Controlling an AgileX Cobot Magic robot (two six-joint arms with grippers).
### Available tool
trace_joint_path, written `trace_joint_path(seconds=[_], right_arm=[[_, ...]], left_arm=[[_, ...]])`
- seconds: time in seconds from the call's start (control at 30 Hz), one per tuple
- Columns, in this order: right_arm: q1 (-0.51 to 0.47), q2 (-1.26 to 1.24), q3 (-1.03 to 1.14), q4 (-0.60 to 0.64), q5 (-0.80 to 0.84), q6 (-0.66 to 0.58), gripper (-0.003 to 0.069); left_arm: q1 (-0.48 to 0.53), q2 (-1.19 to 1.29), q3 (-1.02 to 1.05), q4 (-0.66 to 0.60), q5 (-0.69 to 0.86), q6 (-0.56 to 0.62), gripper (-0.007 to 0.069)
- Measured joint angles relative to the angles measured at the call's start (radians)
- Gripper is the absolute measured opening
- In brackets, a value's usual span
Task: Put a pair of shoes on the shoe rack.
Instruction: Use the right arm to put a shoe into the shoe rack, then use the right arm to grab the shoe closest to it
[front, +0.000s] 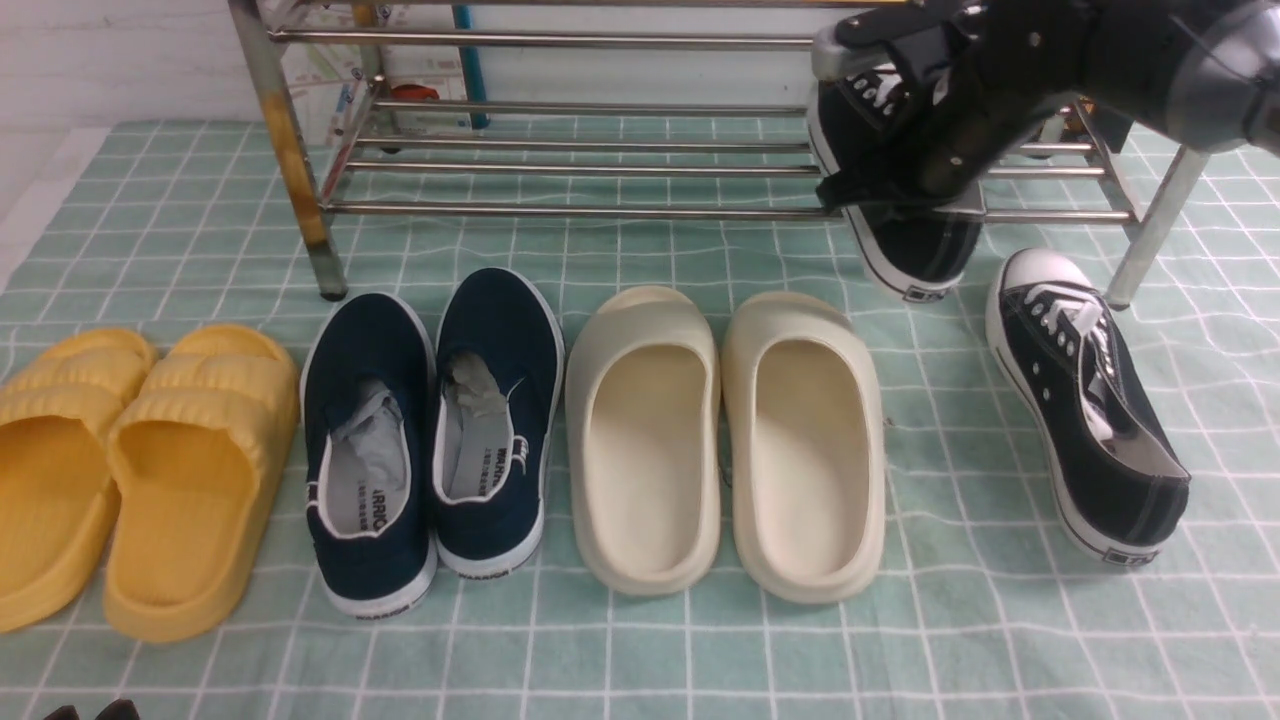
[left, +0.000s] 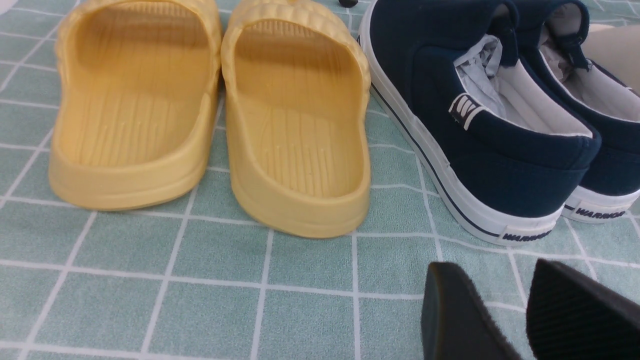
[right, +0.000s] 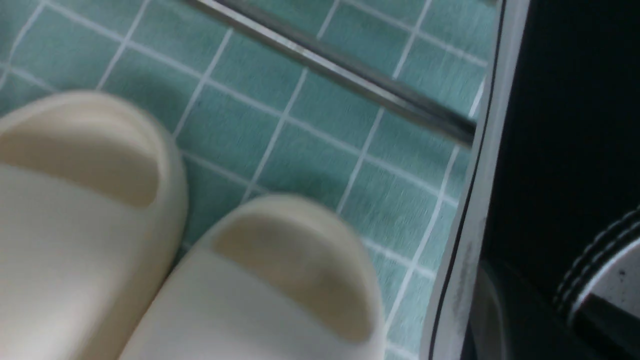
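My right gripper (front: 885, 135) is shut on one black sneaker (front: 915, 255) at the right end of the steel shoe rack (front: 600, 145). The sneaker's toe points into the lower shelf and its heel hangs out over the front bar. In the right wrist view the same sneaker (right: 550, 150) fills the side by my gripper (right: 540, 320), beside a rack bar (right: 340, 65). The other black sneaker (front: 1090, 400) lies on the cloth in front of the rack's right leg. My left gripper (left: 505, 305) is open and empty, low over the cloth near the front edge.
On the green checked cloth, in a row in front of the rack, stand yellow slides (front: 140, 470), navy slip-ons (front: 430, 430) and cream slides (front: 725, 440). The rack's left leg (front: 295, 170) is rust-stained. The left wrist view shows the yellow slides (left: 210, 110) and slip-ons (left: 480, 115).
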Motion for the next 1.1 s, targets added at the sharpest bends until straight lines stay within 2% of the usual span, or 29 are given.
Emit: trace_joint_path(seconds=[0.3,0.4,0.53,0.57,0.63,0.67,0.7,0.77,0.9,0.97,1.1], right_arm=[[0.000,0.120,-0.172,-0.067,0.018,0.070,0.0029],[0.000,0.122,-0.183,-0.082,0.016,0.092,0.0062],[0.000,0.122,-0.189,-0.101,-0.008,0.098,0.0188],[0.000,0.119,-0.191,-0.099,-0.003,0.099,0.0266],[0.000,0.109,-0.191,-0.094,0.017,0.099,0.0377],[0.000,0.108,-0.191,-0.093,0.021,0.099,0.0386],[0.000,0.094,-0.191,-0.086,0.051,0.099,0.0446],[0.000,0.067,-0.191,-0.063,0.109,0.105,0.0498],[0.000,-0.025,-0.191,-0.031,0.235,0.105,0.0509],[0.000,-0.130,-0.179,-0.041,0.348,0.103,0.0484],[0.000,-0.255,-0.061,-0.081,0.411,0.113,0.0461]], left_arm=[[0.000,0.000,0.000,0.000,0.000,0.000,0.0238],[0.000,0.000,0.000,0.000,0.000,0.000,0.0238],[0.000,0.000,0.000,0.000,0.000,0.000,0.0238],[0.000,0.000,0.000,0.000,0.000,0.000,0.0238],[0.000,0.000,0.000,0.000,0.000,0.001,0.0238],[0.000,0.000,0.000,0.000,0.000,0.001,0.0238],[0.000,0.000,0.000,0.000,0.000,0.001,0.0238],[0.000,0.000,0.000,0.000,0.000,0.001,0.0238],[0.000,0.000,0.000,0.000,0.000,0.001,0.0238],[0.000,0.000,0.000,0.000,0.000,0.001,0.0238],[0.000,0.000,0.000,0.000,0.000,0.001,0.0238]])
